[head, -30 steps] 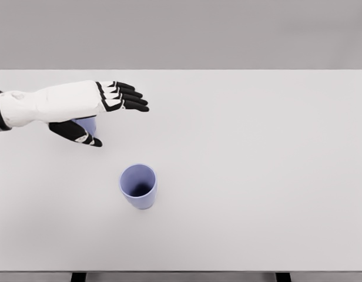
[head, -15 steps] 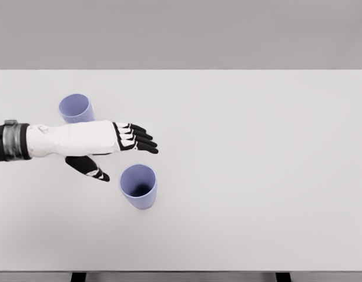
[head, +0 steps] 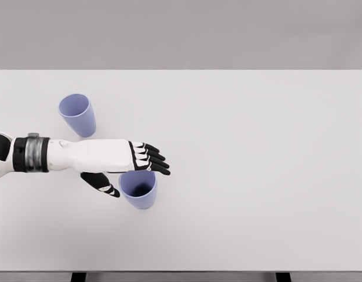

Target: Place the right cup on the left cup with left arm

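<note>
The left hand (head: 131,167) hovers over the right cup (head: 138,187), which stands upright on the table (head: 257,147) at about 8 o'clock from the table's middle. The fingers (head: 151,160) are stretched and spread, holding nothing; the thumb (head: 103,183) hangs at 9 o'clock of the cup's rim, just beside it. The left cup (head: 77,114) stands apart, at 10 o'clock from the right one. This looks like the approach before grasping. Next, the hand should probably lower and close around the cup wall, without tipping it
</note>
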You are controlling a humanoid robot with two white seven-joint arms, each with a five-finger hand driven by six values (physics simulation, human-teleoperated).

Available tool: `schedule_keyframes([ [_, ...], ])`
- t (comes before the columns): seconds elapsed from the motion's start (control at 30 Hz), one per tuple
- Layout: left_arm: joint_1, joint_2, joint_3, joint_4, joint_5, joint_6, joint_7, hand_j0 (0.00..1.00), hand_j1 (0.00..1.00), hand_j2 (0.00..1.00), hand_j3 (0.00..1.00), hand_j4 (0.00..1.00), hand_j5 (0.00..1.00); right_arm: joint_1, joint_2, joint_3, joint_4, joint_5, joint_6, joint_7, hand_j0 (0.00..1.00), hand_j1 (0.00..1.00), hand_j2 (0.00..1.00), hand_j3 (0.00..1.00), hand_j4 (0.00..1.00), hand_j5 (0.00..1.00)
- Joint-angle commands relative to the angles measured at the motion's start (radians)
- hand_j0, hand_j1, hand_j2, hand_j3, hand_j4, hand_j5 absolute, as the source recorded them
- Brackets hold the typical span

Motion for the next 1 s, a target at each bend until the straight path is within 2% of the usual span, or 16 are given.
schedule_keyframes([
  [0.0,0.000,-0.001,0.002,0.000,0.006,0.001,0.000,1.00,1.00,1.00,1.00,1.00,1.00,0.000,0.000,0.000,0.000,0.000,0.000,0.000,1.00,1.00,1.00,1.00,1.00,1.00],
  [0.2,0.000,0.004,0.003,0.000,0.004,0.001,0.002,1.00,1.00,1.00,1.00,1.00,1.00,0.000,0.000,0.000,0.000,0.000,0.000,0.000,1.00,1.00,1.00,1.00,1.00,1.00],
  [0.37,0.002,0.010,0.034,0.004,-0.047,0.001,0.008,1.00,1.00,1.00,1.00,1.00,1.00,0.000,0.000,0.000,0.000,0.000,0.000,0.000,1.00,1.00,1.00,1.00,1.00,1.00],
  [0.97,0.011,-0.024,0.020,0.012,-0.086,0.001,0.005,1.00,1.00,1.00,1.00,1.00,1.00,0.000,0.000,0.000,0.000,0.000,0.000,0.000,1.00,1.00,1.00,1.00,1.00,1.00],
])
